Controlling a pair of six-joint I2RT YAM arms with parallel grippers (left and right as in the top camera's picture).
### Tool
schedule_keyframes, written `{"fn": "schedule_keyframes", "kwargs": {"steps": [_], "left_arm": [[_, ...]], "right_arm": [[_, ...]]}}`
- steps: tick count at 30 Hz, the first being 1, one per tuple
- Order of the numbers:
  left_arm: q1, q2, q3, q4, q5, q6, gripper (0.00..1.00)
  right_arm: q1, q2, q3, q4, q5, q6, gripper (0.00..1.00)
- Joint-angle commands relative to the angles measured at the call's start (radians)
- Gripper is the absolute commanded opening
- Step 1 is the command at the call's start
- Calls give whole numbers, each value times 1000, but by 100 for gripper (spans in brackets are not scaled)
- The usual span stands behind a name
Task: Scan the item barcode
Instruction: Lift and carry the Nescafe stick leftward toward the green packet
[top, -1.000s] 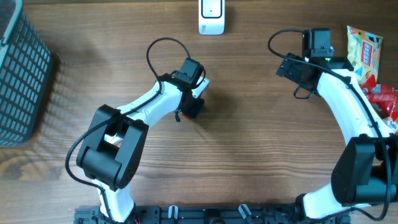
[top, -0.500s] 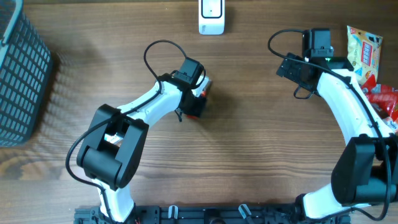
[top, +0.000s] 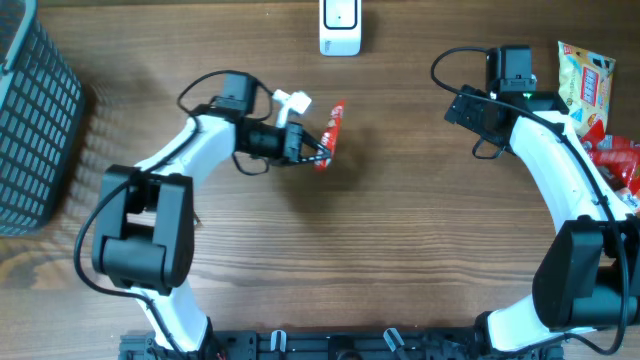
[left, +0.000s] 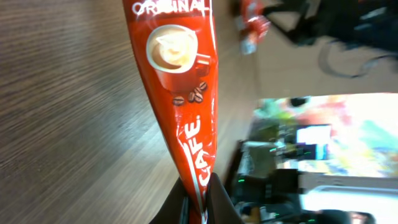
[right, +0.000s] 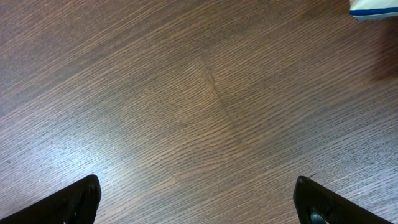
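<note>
The red coffee sachet (top: 334, 134) is hanging left of centre, apparently lifted off the surface (top: 400, 240). Its long axis is running roughly from 12 to 6 o'clock in the overhead view (tipping a little toward 1). The left end effector (top: 316, 152) is pinching its 6 o'clock end, jaws clamped tight on the narrow sealed edge, so the pack is projecting away from the fingers (left: 219, 208). The wrist view is showing only the printed cup face, with no barcode in sight. The white scanner (top: 340, 27) is sitting at 12 o'clock from the sachet, well apart, at the far edge. The left arm is plainly the nearer one. The right end effector (right: 199, 202) is gaping fully open over bare wood toward 3 o'clock, gripping nothing. I am judging the coming move as a carry toward 9, over to the basket at the left edge.
</note>
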Motion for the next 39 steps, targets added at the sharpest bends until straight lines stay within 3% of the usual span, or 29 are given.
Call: {"fn": "schedule_keyframes", "kwargs": {"steps": [1,6,15,23,29,34,39], "left_arm": [[40,-27,-84,43,223,-5,4],[45,-25,-204,124,364,-5,4],[94,-25,-261,166,427,-10,4],[298,-25,-261,167,422,-50,4],[509,-25,-261,167,427,-213,4],[599,-25,-261,143,428,-240,22],[642,-25,-261,78,427,-240,28]], "right_arm": [[2,-11,2,2,24,-3,100],[2,-11,2,2,24,-3,100],[2,-11,2,2,24,-3,100],[2,-11,2,2,24,-3,100],[2,-11,2,2,24,-3,100],[2,-11,2,2,24,-3,100],[2,-11,2,2,24,-3,100]]}}
